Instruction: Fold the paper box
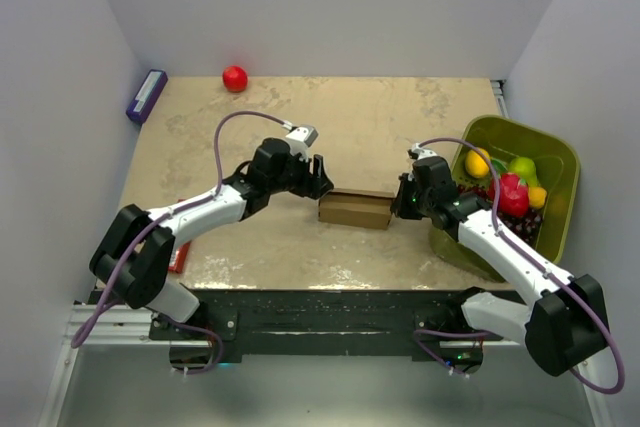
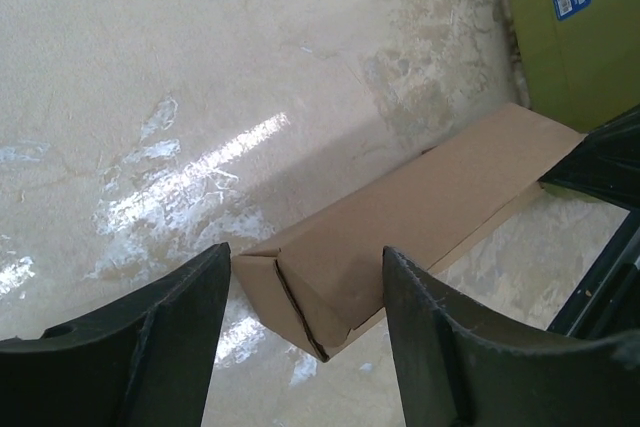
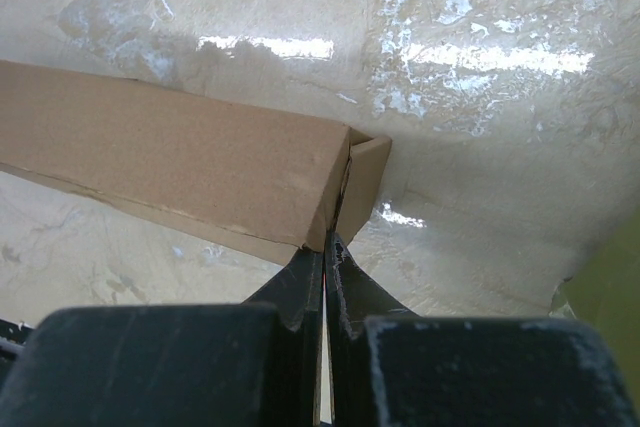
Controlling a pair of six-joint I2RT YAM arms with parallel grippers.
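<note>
Your left fingers (image 2: pixel 140 352) straddle the paper box (image 1: pixel 355 210) spread, right fingers (image 3: pixel 300 292) closed at its end flap; likely light, crushable, so grip creases.

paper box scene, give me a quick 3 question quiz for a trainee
1. True or false: the left gripper is open, with one end of the paper box showing between its fingers in the left wrist view.
2. Where is the red ball? A) on top of the paper box B) near the far edge of the table C) between the left gripper's fingers
3. Fill in: at the other end of the box, by its loose end flap, the fingers of the right gripper are ____.

Key: 1 true; 2 B; 3 shut
</note>
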